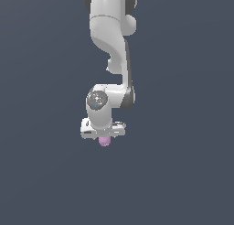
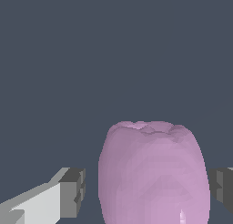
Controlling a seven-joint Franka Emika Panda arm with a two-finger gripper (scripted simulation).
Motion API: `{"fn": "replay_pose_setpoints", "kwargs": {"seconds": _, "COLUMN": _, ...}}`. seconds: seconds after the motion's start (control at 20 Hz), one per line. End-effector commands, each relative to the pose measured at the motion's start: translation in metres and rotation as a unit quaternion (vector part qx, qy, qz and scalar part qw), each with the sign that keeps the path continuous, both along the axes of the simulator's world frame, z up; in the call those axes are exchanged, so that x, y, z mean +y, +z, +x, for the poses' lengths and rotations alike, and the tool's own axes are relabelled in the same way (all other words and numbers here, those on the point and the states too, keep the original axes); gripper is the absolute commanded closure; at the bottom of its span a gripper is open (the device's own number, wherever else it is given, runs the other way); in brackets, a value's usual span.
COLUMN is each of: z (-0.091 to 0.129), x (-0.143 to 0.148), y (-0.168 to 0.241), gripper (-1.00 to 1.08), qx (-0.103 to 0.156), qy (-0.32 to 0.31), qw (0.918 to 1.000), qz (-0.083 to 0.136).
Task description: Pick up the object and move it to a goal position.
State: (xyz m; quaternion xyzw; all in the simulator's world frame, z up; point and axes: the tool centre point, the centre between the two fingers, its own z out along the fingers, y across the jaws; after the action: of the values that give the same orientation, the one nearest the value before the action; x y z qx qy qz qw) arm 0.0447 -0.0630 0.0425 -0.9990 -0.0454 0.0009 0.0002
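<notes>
The tabletop is a plain, flat slate-grey surface filling both views, without edges or markings. The only thing seen against it is the pale pink object; whether that touches the tabletop cannot be told.

The object sat directly under the gripper — between its two fingers, one on each side, with a gap showing beside one finger.

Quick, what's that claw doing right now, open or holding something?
Gripper: open around the pink lump, one finger clearly apart from it; not gripping it yet.
</notes>
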Motion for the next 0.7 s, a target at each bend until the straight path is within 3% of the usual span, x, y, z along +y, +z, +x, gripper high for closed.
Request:
{"fn": "replay_pose_setpoints", "kwargs": {"seconds": 0.0, "z": 0.0014, "x": -0.0002, "y": -0.0021, "gripper": -0.92, "qx": -0.001, "qy": 0.0, "qw": 1.0, "qz": 0.0}}
{"fn": "replay_pose_setpoints", "kwargs": {"seconds": 0.05, "z": 0.0015, "x": -0.0002, "y": -0.002, "gripper": -0.92, "qx": -0.001, "qy": 0.0, "qw": 1.0, "qz": 0.0}}
{"fn": "replay_pose_setpoints", "kwargs": {"seconds": 0.1, "z": 0.0015, "x": -0.0002, "y": -0.002, "gripper": 1.08, "qx": -0.001, "qy": 0.0, "qw": 1.0, "qz": 0.0}}
{"fn": "replay_pose_setpoints", "kwargs": {"seconds": 0.65, "z": 0.0015, "x": 0.0002, "y": -0.0017, "gripper": 1.08, "qx": -0.001, "qy": 0.0, "qw": 1.0, "qz": 0.0}}
